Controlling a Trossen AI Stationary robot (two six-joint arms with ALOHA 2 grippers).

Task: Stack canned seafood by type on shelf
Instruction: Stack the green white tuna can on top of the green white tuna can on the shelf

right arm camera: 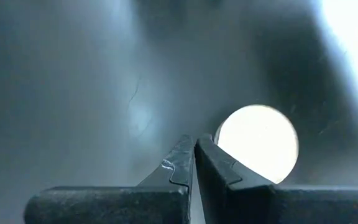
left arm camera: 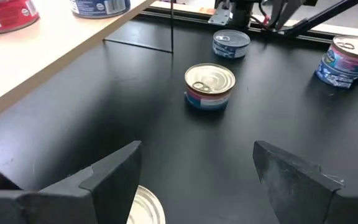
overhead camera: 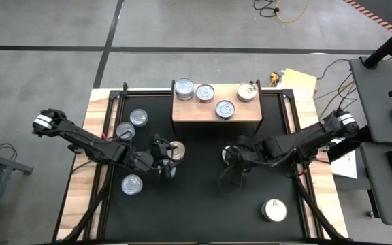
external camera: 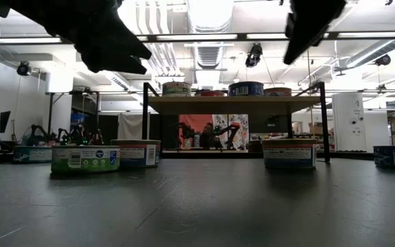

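Cans are split between the shelf (overhead camera: 186, 112) and the black tabletop (overhead camera: 203, 204). 5 tins already stand on the light wooden board: a silver-topped one (overhead camera: 184, 88) stacked on another, a red-sided one (overhead camera: 205, 92), a blue-sided one (overhead camera: 225, 109) and a gold-toned one (overhead camera: 247, 92) at its right end, so sorting by type looks only partly done. On the table, 3 silver-topped tins (overhead camera: 139, 118), (overhead camera: 125, 131), (overhead camera: 132, 184) sit near the left arm, and the white-topped tin marked "A" (overhead camera: 274, 210) lies well apart at the near right.

The left gripper (overhead camera: 163, 158) hangs over the table with its fingers (left arm camera: 114, 171) spread wide and nothing between them; in the left wrist view they frame a gold-topped tin (left arm camera: 209, 85) lying ahead, which suggests the arm is lining up on it for the next pick. The wide spread suits a can's width.

The right gripper (overhead camera: 235, 163) waits over the middle of the table, fingers (right arm camera: 182, 163) pressed together and holding nothing, probably parked clear so the left arm has room.
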